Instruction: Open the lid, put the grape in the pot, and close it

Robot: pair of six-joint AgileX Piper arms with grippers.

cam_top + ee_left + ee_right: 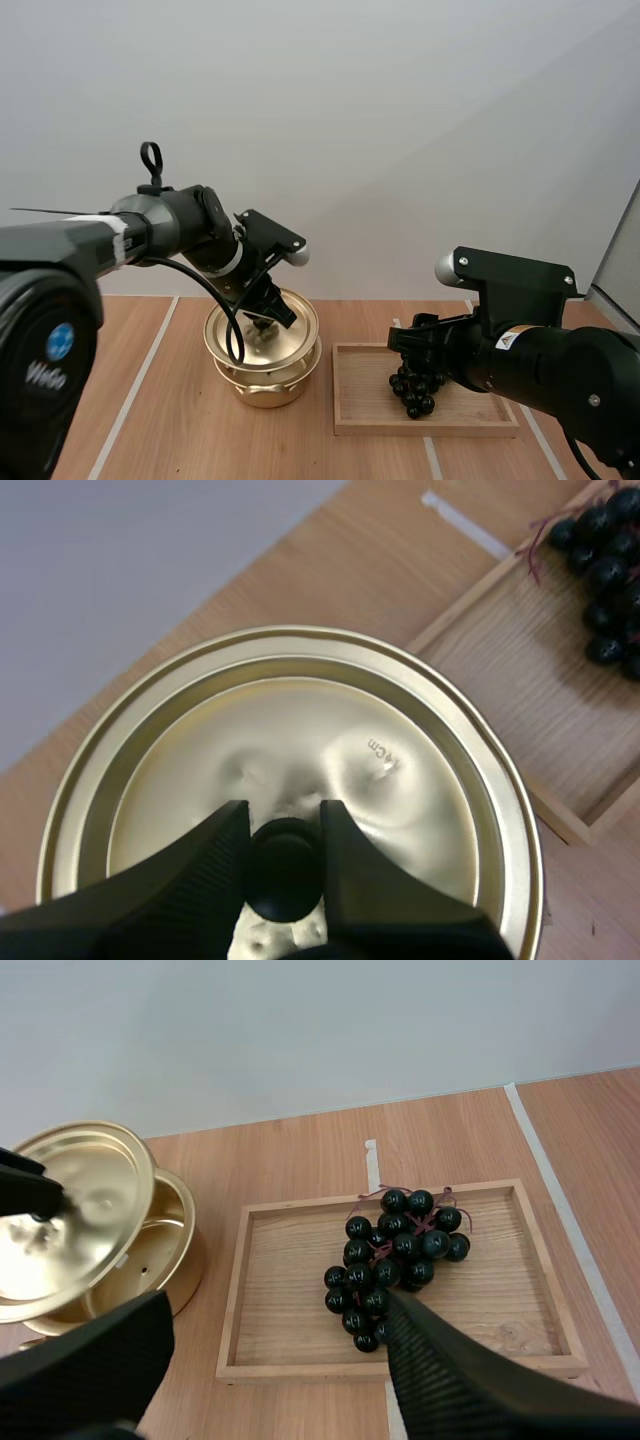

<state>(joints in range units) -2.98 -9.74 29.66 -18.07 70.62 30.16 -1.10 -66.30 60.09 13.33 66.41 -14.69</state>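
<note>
Wooden counter [150, 420]: light-brown grain, marked with pale tape strips [135, 385] running front to back. Behind the counter: plain off-white wall [400, 120], evenly lit. At the counter's right end: grey panel [625, 250].

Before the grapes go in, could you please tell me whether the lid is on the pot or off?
Off: the left gripper pinches the knob and holds the lid tilted above the pot, whose inside shows beneath.

lid [90, 1205] tilted over pot [185, 1265], mouth part-open
</note>
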